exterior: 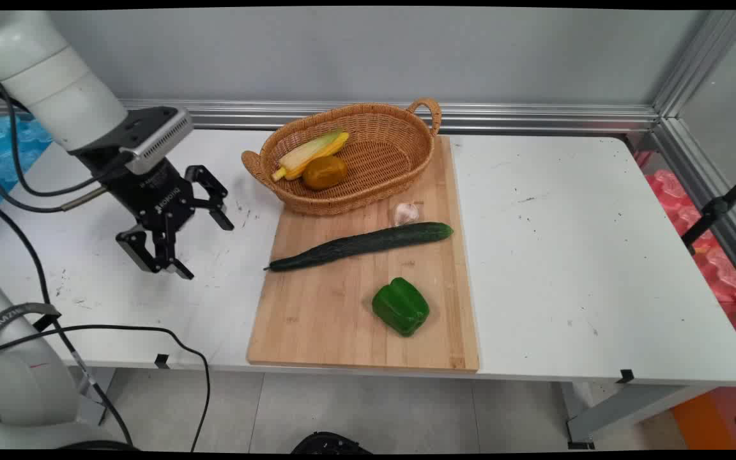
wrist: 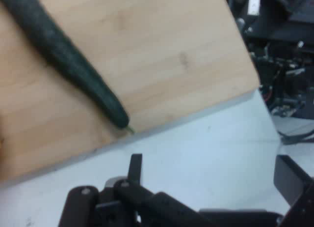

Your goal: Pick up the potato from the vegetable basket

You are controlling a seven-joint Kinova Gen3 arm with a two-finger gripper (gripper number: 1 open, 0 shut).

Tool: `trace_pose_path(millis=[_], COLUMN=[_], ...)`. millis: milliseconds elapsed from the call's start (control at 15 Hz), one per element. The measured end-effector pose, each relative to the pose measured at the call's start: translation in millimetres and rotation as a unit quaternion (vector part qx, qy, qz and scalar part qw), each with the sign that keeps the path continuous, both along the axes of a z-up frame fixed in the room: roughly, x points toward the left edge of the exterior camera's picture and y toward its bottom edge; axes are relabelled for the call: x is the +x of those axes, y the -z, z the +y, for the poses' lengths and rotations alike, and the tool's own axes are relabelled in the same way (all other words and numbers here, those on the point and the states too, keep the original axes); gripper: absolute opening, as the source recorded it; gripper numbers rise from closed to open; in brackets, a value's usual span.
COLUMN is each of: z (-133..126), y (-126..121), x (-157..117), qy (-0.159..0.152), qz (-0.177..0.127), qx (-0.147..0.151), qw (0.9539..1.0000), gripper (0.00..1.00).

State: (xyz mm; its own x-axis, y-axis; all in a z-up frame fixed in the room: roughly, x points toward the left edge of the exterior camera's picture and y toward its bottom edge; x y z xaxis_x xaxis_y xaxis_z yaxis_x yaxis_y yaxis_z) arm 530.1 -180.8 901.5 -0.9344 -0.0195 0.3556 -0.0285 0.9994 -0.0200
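while the end effector waits beside the board, open and empty

as you look at the main view, the end effector [exterior: 183, 239] hangs above the white bench [exterior: 566, 255], left of the wooden cutting board [exterior: 317, 319], with its two fingers spread wide and nothing between them. the nearest thing is the cucumber [exterior: 361, 245]; it lies slanted across the board, and its thin stem tip points toward the end effector, near but not touching. in the hand view the same tip [wrist: 120, 120] reaches the board's edge.

i judge the cucumber to be stiff, smooth and a little slippery, and long enough to tip if you hold it at one end; the middle of its body looks to be the safest place to hold. the green pepper [exterior: 400, 306] seems light and hollow. the garlic bulb [exterior: 406, 213], just behind the cucumber, seems small and papery.

you can count one cucumber, one green pepper and one garlic bulb on the board. one wicker basket [exterior: 400, 172] stands on the board's far end, and in it lie one corn cob [exterior: 310, 153] and one brownish-yellow round item [exterior: 324, 172] which i cannot name surely.
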Motion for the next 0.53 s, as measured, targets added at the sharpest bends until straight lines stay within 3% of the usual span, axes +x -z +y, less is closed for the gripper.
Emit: trace_pose_path(millis=[200,533], z=[-1.7,-22.7], y=[-2.9,-12.1], x=[7.9,15.6], qy=[-0.022,-0.099], qz=[0.0,0.012], qx=[-0.005,-0.024], qw=[0.9997,0.9947], gripper=[1.0,1.0])
